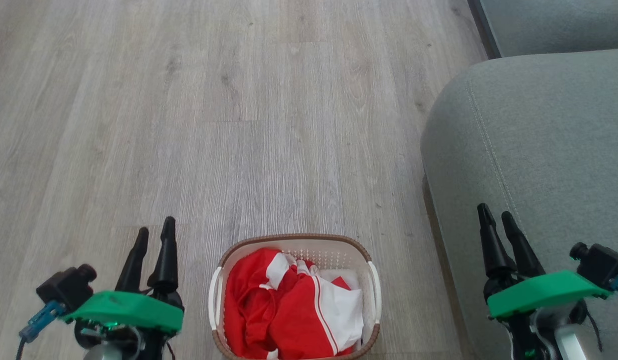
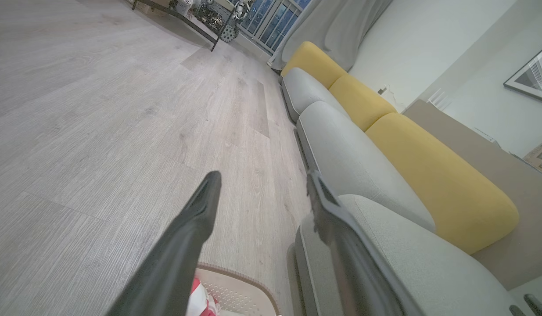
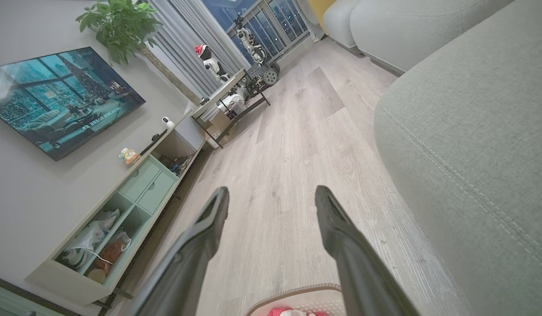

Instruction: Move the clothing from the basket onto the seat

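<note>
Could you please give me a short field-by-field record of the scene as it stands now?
clothing: red and white garments, piled inside the basket
basket: on the wooden floor, between the two hands, apart from the seat
seat: grey-green cushion on the robot's right
left hand: open, holding nothing, left of the basket
right hand: open, holding nothing, seen against the seat
task state: clothing not yet moved

Nothing legible — the caption on the television (image 3: 64, 98) is too small.
</note>
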